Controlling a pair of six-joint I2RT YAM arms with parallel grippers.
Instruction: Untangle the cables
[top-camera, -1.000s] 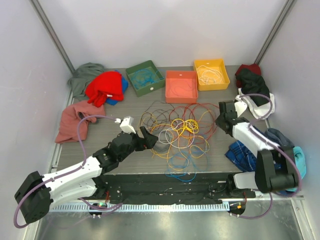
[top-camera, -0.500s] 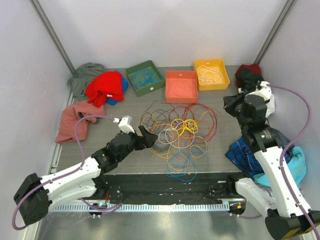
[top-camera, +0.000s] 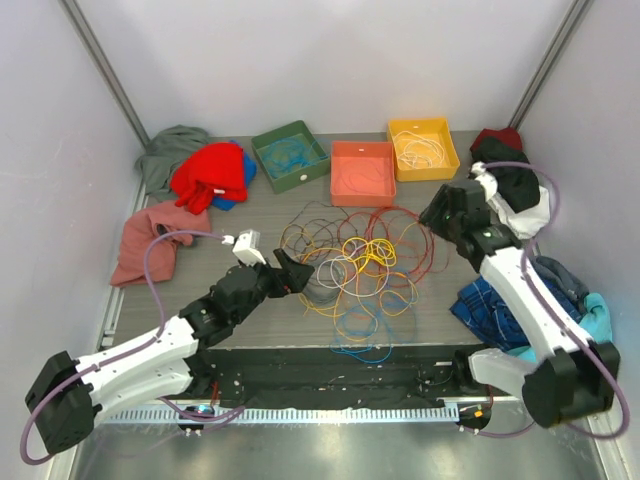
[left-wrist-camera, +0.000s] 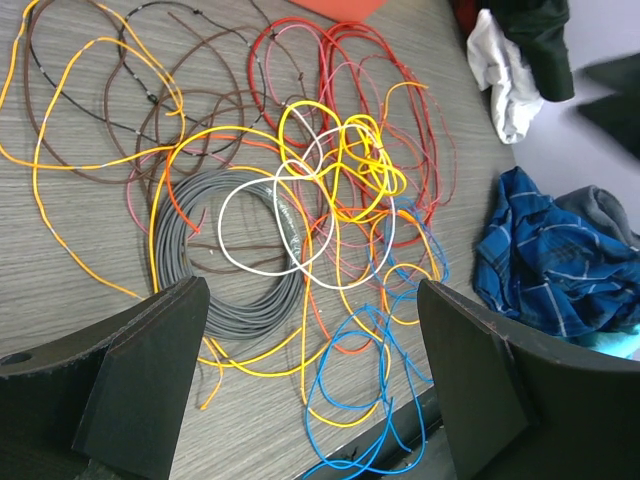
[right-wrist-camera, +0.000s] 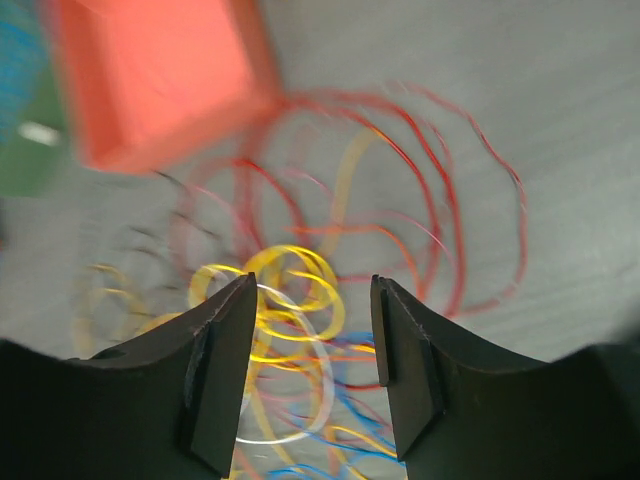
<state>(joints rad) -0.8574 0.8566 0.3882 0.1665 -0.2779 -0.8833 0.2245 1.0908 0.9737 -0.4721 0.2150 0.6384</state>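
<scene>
The left gripper (top-camera: 293, 273) has hardly shifted in the last second. It hovers with its fingers spread wide and nothing between them (left-wrist-camera: 310, 292). The cables (top-camera: 355, 265) lie just ahead of it and to its right, with a grey coil (left-wrist-camera: 215, 260) nearest its left finger.

The cables look as they did a second ago, except that a red strand on the right now lies further out; no strand has been freed yet.

The right gripper (top-camera: 440, 214) is what moved. Half a second ago it stood lifted and drawn back. Now it has swung in over the red loops (right-wrist-camera: 455, 230) on its side of the heap. Its view is smeared by motion. The fingers stand part open (right-wrist-camera: 312, 290) and hold nothing. This looks like an approach for another pull.

For room, bare table (top-camera: 230, 200) lies to the left of the left gripper, short of the pink cloth (top-camera: 140, 245). Three trays (top-camera: 362, 172) stand past the heap. Blue loops (left-wrist-camera: 350, 400) lie near the front edge, behind the left gripper's fingers. A checked shirt (top-camera: 485, 305) crowds the space just behind the right gripper.
</scene>
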